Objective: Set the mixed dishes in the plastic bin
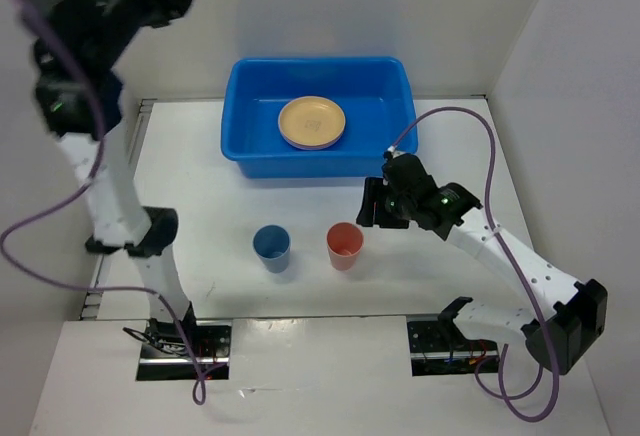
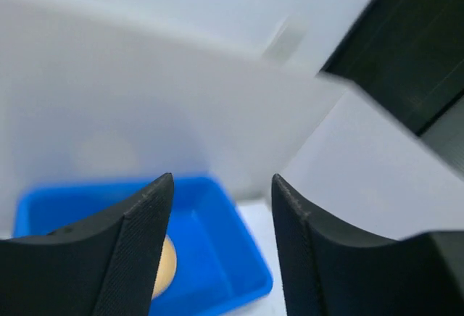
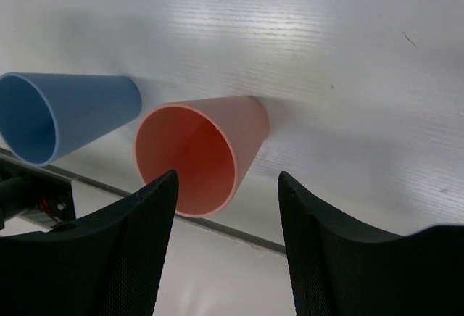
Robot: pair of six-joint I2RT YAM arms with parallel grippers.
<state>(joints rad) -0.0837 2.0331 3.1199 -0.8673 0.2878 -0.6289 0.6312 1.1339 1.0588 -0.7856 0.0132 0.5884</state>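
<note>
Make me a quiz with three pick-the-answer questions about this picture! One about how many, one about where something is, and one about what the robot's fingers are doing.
1. How many small plastic cups stand upright on the white table?
A. one
B. two
C. four

2. Where is the round yellow-orange plastic plate?
A. on the table
B. in the big bright blue plastic bin
C. held by an arm

3. The right fingers are:
A. open, holding nothing
B. shut on a cup
C. shut on a plate

Answers:
1 B: a blue cup and a coral red cup stand side by side.
2 B: the plate lies inside the bin's walls.
3 A: a gap shows between them, and the red cup lies beyond their tips.
</note>
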